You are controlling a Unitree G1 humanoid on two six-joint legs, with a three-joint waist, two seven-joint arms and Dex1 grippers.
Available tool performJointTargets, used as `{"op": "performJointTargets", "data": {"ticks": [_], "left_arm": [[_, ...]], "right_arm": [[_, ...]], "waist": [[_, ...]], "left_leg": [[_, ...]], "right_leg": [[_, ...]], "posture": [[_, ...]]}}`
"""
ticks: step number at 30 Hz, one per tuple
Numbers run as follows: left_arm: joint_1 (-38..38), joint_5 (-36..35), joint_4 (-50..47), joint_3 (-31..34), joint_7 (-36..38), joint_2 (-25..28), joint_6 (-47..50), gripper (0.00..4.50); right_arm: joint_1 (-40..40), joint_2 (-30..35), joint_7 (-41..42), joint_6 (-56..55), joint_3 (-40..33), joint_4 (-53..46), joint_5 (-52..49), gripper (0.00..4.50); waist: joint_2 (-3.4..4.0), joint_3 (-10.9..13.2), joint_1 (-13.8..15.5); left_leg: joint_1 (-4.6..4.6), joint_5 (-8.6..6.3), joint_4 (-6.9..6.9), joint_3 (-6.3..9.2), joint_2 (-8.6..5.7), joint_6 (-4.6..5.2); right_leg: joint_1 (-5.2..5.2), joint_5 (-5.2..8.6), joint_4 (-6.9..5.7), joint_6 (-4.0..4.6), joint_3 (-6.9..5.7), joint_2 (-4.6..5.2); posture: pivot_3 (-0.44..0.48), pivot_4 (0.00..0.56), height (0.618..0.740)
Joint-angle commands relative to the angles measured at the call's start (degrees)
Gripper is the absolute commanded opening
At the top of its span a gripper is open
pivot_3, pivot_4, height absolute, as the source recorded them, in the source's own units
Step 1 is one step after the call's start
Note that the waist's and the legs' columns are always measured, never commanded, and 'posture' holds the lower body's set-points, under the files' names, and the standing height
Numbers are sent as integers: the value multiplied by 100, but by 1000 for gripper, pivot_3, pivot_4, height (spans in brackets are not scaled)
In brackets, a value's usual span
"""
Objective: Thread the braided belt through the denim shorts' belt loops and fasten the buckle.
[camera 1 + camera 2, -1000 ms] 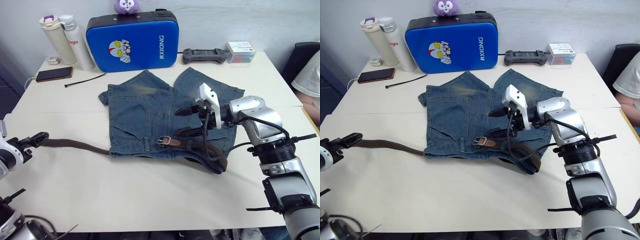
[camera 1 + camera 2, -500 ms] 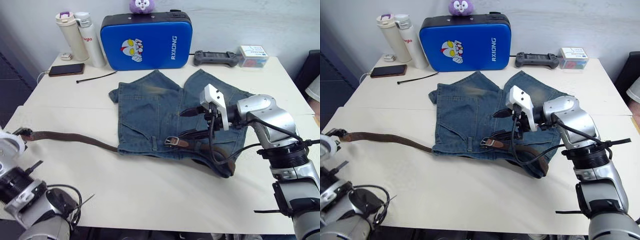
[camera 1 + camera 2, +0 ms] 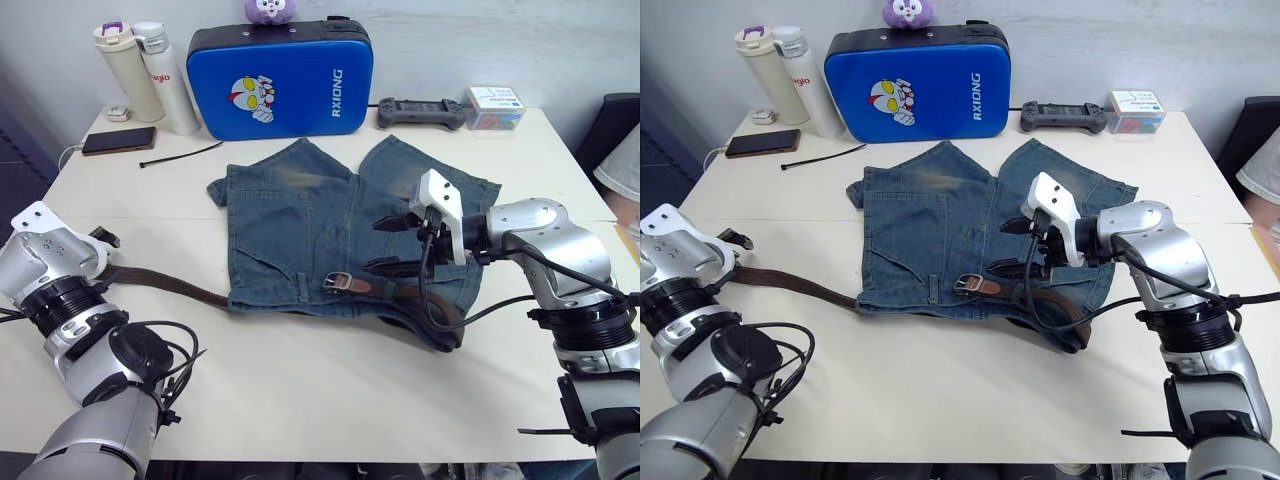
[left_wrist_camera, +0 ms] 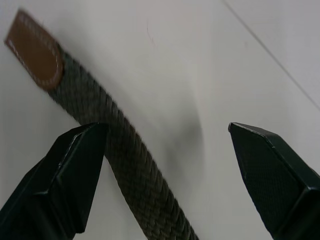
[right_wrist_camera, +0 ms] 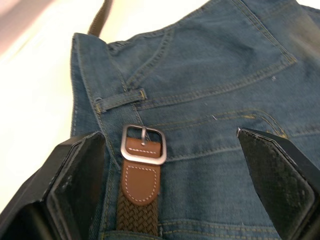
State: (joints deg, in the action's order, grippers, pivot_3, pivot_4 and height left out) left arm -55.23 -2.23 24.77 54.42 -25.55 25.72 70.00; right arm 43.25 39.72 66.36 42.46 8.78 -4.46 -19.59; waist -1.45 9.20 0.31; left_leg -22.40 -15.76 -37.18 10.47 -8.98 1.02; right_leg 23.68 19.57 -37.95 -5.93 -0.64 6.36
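Left eye view shows the denim shorts (image 3: 330,235) lying flat on the white surface (image 3: 300,380), waistband toward the robot and legs pointing toward the blue case (image 3: 280,78) at the far edge; the braided belt (image 3: 170,286) runs along the waistband, its long free part trailing off the shorts' left side across the bare surface toward the left arm; the buckle (image 3: 337,283) with its tan leather end lies on the waistband near the middle, and the rest of the strap curves around the shorts' right corner; the right pincer (image 3: 392,245) hovers over the waistband just to the right of the buckle, its two black fingers spread apart and grasping nothing; in the right wrist view the buckle sits between those spread fingers, unfastened, with one of the belt loops (image 5: 120,98) just beyond it, lying flat with no strap through it; in the left wrist view the left pincer (image 4: 165,165) is released, its fingers wide apart above the belt's tan tip (image 4: 36,50); the woven strap passes right beside one finger, though whether they touch I cannot tell; two bottles (image 3: 150,70), a phone (image 3: 112,140), a game controller (image 3: 421,113) and a small box (image 3: 494,106) stand along the far edge.
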Motion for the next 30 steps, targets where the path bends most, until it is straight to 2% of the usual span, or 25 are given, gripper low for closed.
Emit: {"op": "performJointTargets", "data": {"ticks": [1,2,7,9,11,13,16,18,20,22,25,28,30], "left_arm": [[-164,30,100,202,-492,65,47,3365],[-188,43,95,220,-597,59,84,3110],[-219,-45,-55,350,-897,28,51,629],[-240,-78,-161,234,-891,44,-90,21],[-210,-122,-236,-345,-486,142,-374,21],[-62,-44,-348,-1202,100,290,-850,21],[422,-110,-780,-2553,1744,542,-2154,21],[607,-572,-1175,-2786,2580,471,-2468,21],[777,-930,-1672,-3351,3702,580,-2662,21],[1116,-849,-2330,-4472,5081,1039,-3223,21],[1544,-601,-2862,-5643,6548,1722,-4022,21],[1801,-365,-3076,-6375,7476,2152,-4754,21],[1822,-502,-2962,-6553,7870,2091,-4870,21]], "right_arm": [[2,96,-173,-124,-150,-176,27,4496],[6,104,-214,-161,-141,-139,60,4496],[49,112,-308,-297,-90,13,130,4496],[96,93,-334,-348,-70,82,149,4496],[158,77,-376,-404,-66,160,186,4496],[231,61,-409,-425,-91,233,207,4496],[299,86,-417,-417,-177,253,166,4496],[318,129,-455,-492,-269,241,164,4496],[351,150,-606,-781,-385,245,277,4496],[335,169,-728,-1141,-509,93,343,4496],[228,244,-691,-1453,-507,-241,385,4496],[65,354,-597,-1671,-411,-650,426,4496],[-153,403,-591,-1592,-155,-1136,512,4496]], "waist": [[0,0,-25],[0,0,-25],[-1,0,-30],[-2,0,-26],[-6,2,-26],[-15,7,-26],[-16,8,-44],[-16,8,-52],[-15,9,-40],[-14,9,-41],[-7,13,-54],[16,25,-69],[24,31,-48]], "left_leg": [[0,0,0,-1,2,0],[0,0,0,-2,2,0],[1,0,0,-7,3,0],[1,0,0,-7,3,0],[1,0,-1,-8,3,0],[0,0,-2,-8,4,0],[-1,0,-2,-12,3,0],[1,-2,1,-24,8,4],[0,-3,2,-24,9,6],[0,-4,2,-24,8,7],[1,-6,12,-31,9,11],[12,-10,17,-48,18,16],[15,-16,17,-58,31,14]], "right_leg": [[1,0,0,0,1,-2],[1,0,-1,0,3,-2],[3,0,-2,0,7,-4],[3,0,-2,-1,7,-4],[3,-1,-2,-2,7,-4],[3,-1,-3,-2,7,-4],[3,-2,-3,-3,9,-4],[3,-3,-3,-4,16,-6],[4,-3,6,-4,17,-6],[4,-3,12,-4,18,-6],[5,-3,18,-4,26,-6],[7,-3,19,-4,49,-20],[9,-3,18,-3,62,-37]], "posture": [[0,150,740],[0,150,740],[0,150,740],[0,150,740],[0,150,740],[0,150,740],[0,150,740],[0,150,740],[0,150,740],[0,150,740],[0,150,740],[0,150,740],[0,150,740]]}}
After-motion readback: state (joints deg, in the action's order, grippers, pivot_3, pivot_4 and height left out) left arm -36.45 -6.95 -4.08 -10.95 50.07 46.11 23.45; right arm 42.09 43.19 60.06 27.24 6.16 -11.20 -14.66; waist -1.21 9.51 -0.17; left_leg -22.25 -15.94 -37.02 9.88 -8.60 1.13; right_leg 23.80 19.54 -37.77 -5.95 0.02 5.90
